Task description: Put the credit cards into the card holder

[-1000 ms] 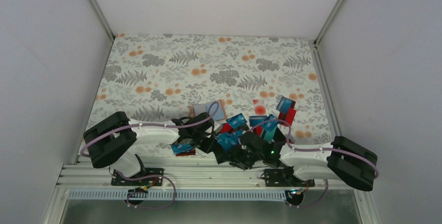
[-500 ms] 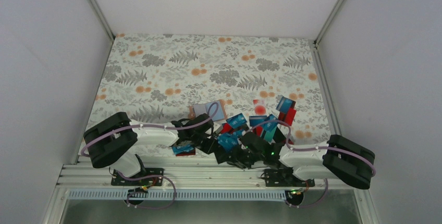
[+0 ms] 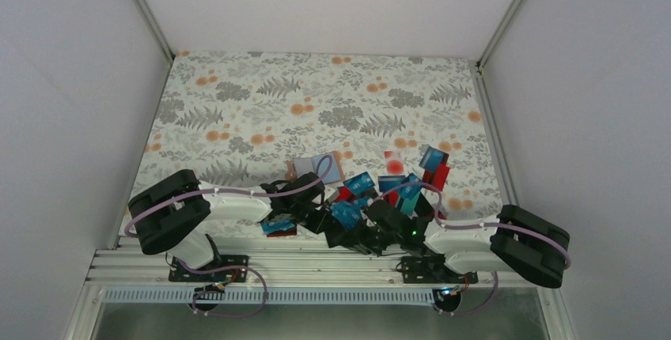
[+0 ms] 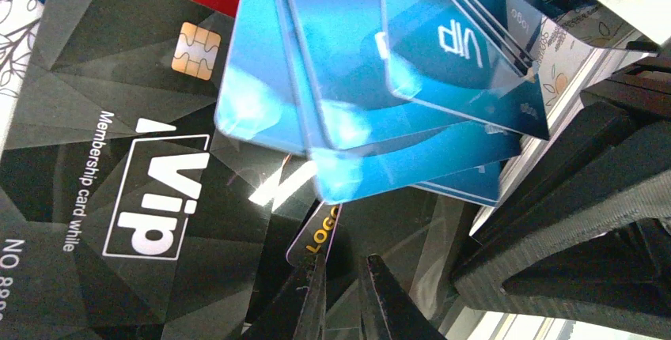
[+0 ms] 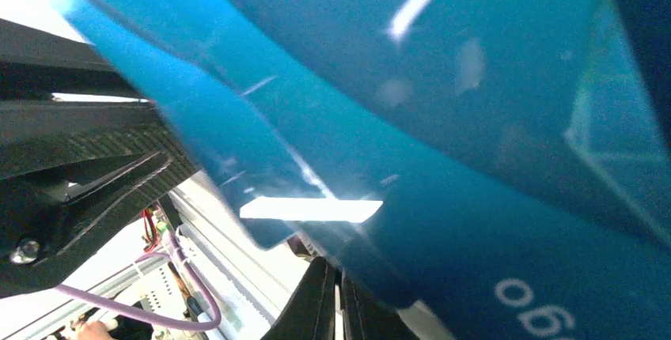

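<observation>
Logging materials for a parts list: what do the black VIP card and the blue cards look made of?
Black VIP card: likely glossy plastic, with a sharp glare streak; its gold chip looks metallic. Blue cards: probably thin glossy plastic too, given bright reflections and slim edges.

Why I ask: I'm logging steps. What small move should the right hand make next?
Probably a slight lift: the right hand looks shut on a teal card at its edge, with other cards piled close around, so raising it should separate that one.
</observation>
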You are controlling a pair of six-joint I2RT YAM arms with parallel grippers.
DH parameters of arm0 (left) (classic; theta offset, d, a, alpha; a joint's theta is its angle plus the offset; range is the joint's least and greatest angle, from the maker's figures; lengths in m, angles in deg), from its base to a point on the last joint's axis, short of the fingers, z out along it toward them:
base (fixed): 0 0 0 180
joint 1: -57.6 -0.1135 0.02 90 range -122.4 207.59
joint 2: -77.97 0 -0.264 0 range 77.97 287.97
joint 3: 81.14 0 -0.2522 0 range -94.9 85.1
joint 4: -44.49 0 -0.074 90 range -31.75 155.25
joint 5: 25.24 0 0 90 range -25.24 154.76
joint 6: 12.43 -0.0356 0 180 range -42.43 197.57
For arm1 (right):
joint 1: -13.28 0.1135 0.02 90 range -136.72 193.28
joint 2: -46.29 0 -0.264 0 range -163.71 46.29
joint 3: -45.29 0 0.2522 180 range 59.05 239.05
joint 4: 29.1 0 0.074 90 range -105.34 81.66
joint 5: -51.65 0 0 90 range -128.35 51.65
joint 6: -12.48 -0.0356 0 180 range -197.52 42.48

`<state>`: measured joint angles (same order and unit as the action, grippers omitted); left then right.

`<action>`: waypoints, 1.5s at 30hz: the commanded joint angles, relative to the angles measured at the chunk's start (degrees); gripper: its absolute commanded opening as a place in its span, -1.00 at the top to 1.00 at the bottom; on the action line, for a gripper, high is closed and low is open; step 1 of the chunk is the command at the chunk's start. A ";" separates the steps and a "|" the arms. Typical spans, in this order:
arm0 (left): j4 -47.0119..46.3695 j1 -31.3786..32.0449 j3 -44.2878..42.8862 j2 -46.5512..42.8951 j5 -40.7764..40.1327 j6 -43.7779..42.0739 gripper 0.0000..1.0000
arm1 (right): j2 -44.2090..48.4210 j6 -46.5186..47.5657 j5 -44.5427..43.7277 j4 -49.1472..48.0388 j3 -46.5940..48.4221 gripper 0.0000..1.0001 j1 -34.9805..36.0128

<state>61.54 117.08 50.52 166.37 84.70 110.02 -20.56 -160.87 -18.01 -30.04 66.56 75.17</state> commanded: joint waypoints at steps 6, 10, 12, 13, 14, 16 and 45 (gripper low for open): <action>6.27 0.61 -2.54 -1.73 -4.95 1.56 0.76 | 6.20 0.84 -2.90 8.42 1.63 0.92 -1.17; 9.20 0.56 -5.34 -3.29 -7.47 1.50 0.75 | 11.55 1.05 -3.77 15.75 2.58 0.92 -2.21; 10.26 0.50 -6.43 -3.42 -8.38 1.48 0.75 | 14.17 0.92 -3.77 18.84 2.60 0.92 -2.73; 10.72 0.53 -6.97 -3.40 -8.83 1.52 0.75 | 15.58 0.87 -3.61 20.04 2.60 0.92 -2.94; 11.24 0.52 -7.51 -3.26 -9.28 1.61 0.75 | 16.90 0.70 -3.44 21.30 2.62 0.92 -3.26; 12.44 0.47 -8.58 -3.47 -10.12 1.78 0.75 | 20.14 0.53 -3.01 23.62 2.96 0.92 -3.64; 24.39 -16.59 -22.28 -25.11 -18.20 2.99 0.04 | 9.14 32.88 4.74 34.63 40.70 0.93 -21.74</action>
<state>88.71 104.27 28.46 145.13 62.85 113.08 -8.91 -136.28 -21.53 13.04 106.23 60.02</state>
